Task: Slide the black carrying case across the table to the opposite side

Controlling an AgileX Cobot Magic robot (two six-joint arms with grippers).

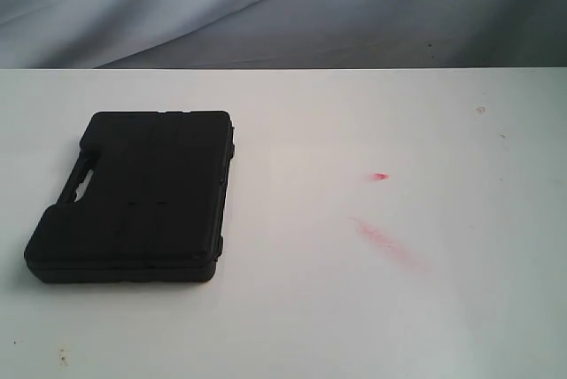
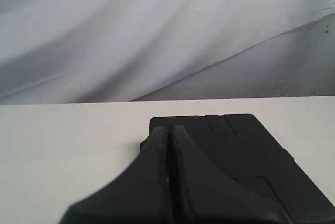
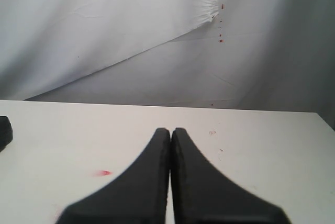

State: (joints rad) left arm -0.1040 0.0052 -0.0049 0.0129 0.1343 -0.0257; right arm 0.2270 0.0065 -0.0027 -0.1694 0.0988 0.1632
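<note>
Nearest you, your left tool [image 2: 168,130] is clenched shut on nothing, and your right tool [image 3: 170,130] is clenched and empty too. Just past the left tool's tips, the black case [image 1: 133,197] lies flat on the left part of the white tabletop [image 1: 399,326], with its handle cutout on its left edge. To its right are a faint red smear [image 1: 390,244] and a small red mark [image 1: 379,176], and a pale wrinkled cloth [image 1: 266,7] hangs behind the far edge.

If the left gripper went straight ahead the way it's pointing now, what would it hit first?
Probably the black carrying case, lying right ahead of the shut left gripper. Depth is unclear, so it might skim over the top instead.
</note>
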